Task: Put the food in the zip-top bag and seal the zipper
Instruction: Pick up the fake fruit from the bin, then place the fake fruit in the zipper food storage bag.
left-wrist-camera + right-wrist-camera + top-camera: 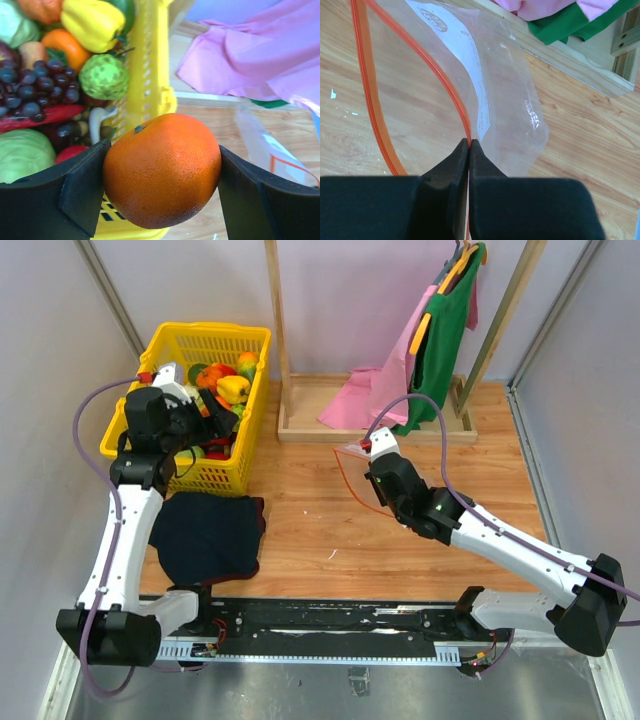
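My left gripper is shut on an orange and holds it over the right rim of the yellow basket. The basket holds more food: a yellow pepper, purple grapes, a pale green cabbage and a bumpy green fruit. In the top view the left gripper is over the basket. My right gripper is shut on the red-orange zipper strip of the clear zip-top bag, holding its mouth open above the wooden table. The bag hangs at the right gripper. No slider tab shows.
A dark cloth lies on the table in front of the basket. A wooden rack base stands at the back with a pink cloth and a hanging green garment. Grey walls close both sides.
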`<action>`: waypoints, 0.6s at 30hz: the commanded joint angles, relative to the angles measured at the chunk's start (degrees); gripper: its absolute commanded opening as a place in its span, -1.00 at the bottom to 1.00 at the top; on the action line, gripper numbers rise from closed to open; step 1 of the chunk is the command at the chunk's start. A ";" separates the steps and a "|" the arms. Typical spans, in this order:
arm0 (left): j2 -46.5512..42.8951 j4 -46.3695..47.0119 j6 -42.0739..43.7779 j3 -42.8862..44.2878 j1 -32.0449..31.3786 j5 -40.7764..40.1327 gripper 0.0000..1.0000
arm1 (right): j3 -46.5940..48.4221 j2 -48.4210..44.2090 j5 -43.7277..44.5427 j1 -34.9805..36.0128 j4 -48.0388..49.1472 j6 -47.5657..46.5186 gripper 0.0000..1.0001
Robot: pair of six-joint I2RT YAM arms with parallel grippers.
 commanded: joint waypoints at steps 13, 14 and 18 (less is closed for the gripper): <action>-13.36 21.00 -9.25 -14.95 -20.52 8.42 -0.28 | 2.66 -0.34 -4.43 0.57 1.61 3.31 -0.99; -13.63 23.05 -9.93 -16.45 -21.70 8.32 -0.29 | 2.68 -0.42 -4.73 0.57 1.59 3.48 -0.99; -13.04 29.79 -11.51 -20.18 -27.91 7.58 -0.31 | 2.77 -0.42 -6.62 0.57 1.91 4.17 -0.99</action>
